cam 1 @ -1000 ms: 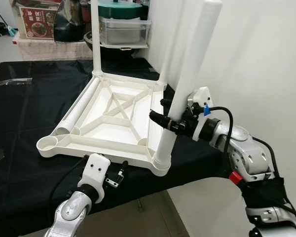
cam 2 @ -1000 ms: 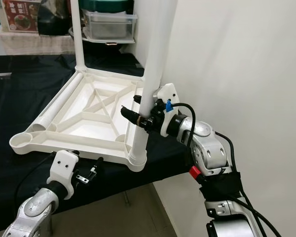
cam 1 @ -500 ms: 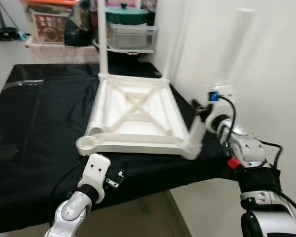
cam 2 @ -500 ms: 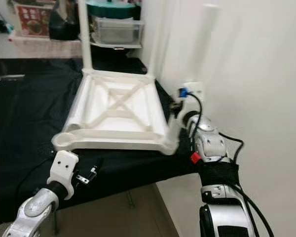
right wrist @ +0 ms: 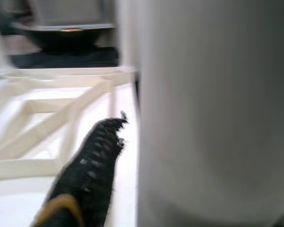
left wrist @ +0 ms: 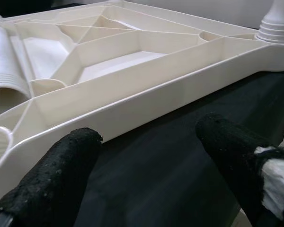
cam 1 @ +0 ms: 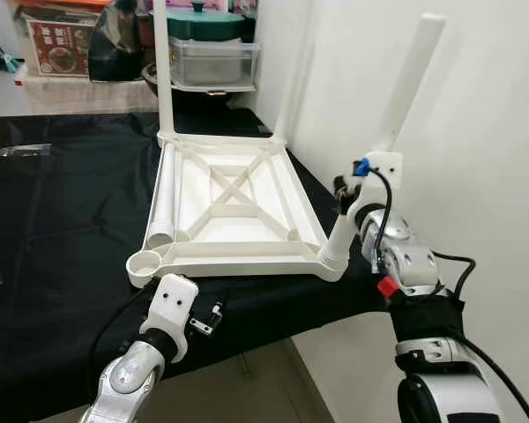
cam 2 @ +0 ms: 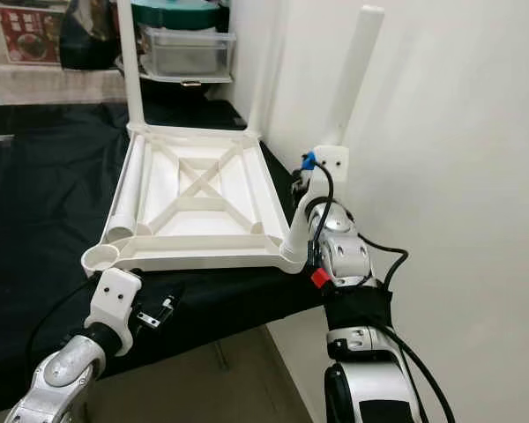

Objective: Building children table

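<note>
While the upturned white tabletop (cam 1: 234, 207) lies on black cloth (cam 1: 62, 211), right gripper (cam 1: 346, 201) is open around the near-right leg (cam 1: 383, 145) — left gripper (left wrist: 146, 161) spread wide, unladen, storage bins (cam 1: 213, 55) behind.

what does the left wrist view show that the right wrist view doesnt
Left wrist view: the left hand, fingers apart above the black cloth, facing the near edge of the tabletop, with a loose leg lying inside it. Right wrist view: one finger of the right hand beside the upright leg, blurred and very close. Both: the tabletop's ribbed underside.
</note>
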`<state>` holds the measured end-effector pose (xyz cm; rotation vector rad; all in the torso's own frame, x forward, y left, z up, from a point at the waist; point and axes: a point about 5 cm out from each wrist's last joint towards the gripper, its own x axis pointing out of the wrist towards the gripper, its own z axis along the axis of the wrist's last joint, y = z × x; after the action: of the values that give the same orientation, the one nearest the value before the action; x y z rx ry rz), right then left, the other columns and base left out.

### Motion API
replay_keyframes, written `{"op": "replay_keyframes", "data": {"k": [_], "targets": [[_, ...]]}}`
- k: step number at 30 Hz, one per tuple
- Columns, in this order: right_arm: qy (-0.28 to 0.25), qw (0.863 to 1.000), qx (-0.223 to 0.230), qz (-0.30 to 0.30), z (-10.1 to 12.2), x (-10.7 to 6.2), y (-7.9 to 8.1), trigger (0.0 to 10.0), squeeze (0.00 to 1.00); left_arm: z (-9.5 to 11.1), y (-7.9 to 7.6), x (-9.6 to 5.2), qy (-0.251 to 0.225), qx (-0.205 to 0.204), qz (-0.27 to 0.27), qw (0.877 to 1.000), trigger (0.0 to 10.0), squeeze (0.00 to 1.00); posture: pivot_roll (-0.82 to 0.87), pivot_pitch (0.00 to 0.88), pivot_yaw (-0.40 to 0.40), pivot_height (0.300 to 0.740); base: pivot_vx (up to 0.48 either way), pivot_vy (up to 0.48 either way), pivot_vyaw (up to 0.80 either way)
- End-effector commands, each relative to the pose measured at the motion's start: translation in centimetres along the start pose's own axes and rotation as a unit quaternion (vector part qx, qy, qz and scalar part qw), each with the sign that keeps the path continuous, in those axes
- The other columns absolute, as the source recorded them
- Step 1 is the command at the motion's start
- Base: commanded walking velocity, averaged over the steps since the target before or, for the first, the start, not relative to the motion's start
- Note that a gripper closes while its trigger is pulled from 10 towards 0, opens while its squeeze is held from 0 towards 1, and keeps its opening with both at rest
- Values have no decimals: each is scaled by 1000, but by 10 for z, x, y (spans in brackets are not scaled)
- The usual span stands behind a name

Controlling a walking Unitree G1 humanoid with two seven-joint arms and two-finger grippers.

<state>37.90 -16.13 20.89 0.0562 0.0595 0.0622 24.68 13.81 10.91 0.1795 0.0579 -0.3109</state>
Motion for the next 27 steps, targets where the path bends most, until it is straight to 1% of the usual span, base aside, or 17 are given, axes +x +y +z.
{"op": "replay_keyframes", "data": {"k": [1,2,3,4,5,6,8,9,12,14,16,17,19,22,25,26,27], "targets": [[-14,999,8,46,5,0,4,10000,1000,-2,-3,1,4,0,-1,1000,10000,0,26,0,-145,740,0,0,0],[-14,999,8,46,5,0,4,10000,1000,-2,-3,1,4,0,-1,1000,10000,0,26,0,-145,740,0,0,0],[-23,998,7,64,9,0,5,10000,0,-2,-3,1,4,0,-1,1000,10000,0,26,0,-145,740,0,0,0],[-47,990,5,134,18,-6,8,10000,0,-2,-3,1,4,0,-1,1000,10000,0,26,0,-144,740,0,0,0],[-78,969,15,235,30,-20,12,10000,0,-1,-3,1,3,0,-1,1000,10000,0,25,0,-143,740,0,0,0],[-78,969,15,235,30,-20,12,10000,0,-1,-3,1,3,0,-1,1000,10000,0,25,0,-143,740,0,0,0],[-95,913,13,396,45,-49,15,10000,0,-2,-2,2,4,1,-1,1000,10000,0,23,0,-142,740,0,0,0],[-88,901,-4,426,45,-55,13,10000,0,-2,-1,2,4,2,-2,1000,10000,0,23,0,-142,740,0,0,0],[-77,896,-26,436,42,-57,11,10000,0,-2,-1,2,4,2,-2,1000,10000,0,23,0,-142,740,0,0,0],[-71,893,-22,444,38,-56,10,10000,0,-1,-2,2,3,3,-2,1000,10000,0,26,0,-139,740,0,0,0],[-58,883,-17,466,30,-57,10,10000,0,-1,-2,2,3,4,-3,1000,10000,0,26,0,-139,740,0,0,0],[-54,887,-12,459,26,-54,9,0,0,-1,-2,2,3,5,-3,1000,10000,0,26,0,-139,740,0,0,0],[-53,891,-9,452,23,-52,8,0,0,-1,-1,2,3,5,-3,1000,10000,0,26,0,-139,740,0,0,0],[-3,918,-57,393,6,-42,-2,0,0,-1,1,1,4,7,-2,1000,10000,0,36,0,-132,740,0,0,0],[7,921,-69,383,3,-41,-5,0,0,-1,1,0,4,8,-2,1000,10000,0,36,0,-132,740,0,0,0],[26,933,-66,353,-3,-37,-10,0,0,-1,1,0,5,8,-2,1000,10000,0,34,0,-131,740,0,0,0],[55,967,-59,242,-12,-23,-27,0,0,-1,1,1,4,8,-3,1000,10000,0,30,0,-129,740,0,0,0]]}}
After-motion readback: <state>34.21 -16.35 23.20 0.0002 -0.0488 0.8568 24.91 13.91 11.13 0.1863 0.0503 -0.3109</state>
